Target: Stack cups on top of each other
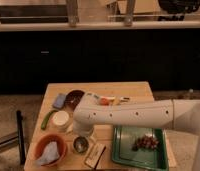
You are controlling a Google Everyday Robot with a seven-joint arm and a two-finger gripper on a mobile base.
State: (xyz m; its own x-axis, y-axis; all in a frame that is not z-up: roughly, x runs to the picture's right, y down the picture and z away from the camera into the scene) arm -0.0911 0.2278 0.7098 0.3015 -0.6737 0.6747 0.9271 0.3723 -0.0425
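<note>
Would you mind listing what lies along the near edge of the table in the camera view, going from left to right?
Orange bowl → metal cup, with the tool directly above it → small card → green tray.

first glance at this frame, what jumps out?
The big white arm sweeps in from the right across the middle of the wooden table, with the tool pointing down at its left end, just above a small metal cup near the front edge. Next come the green tray front right and the orange bowl front left.
</note>
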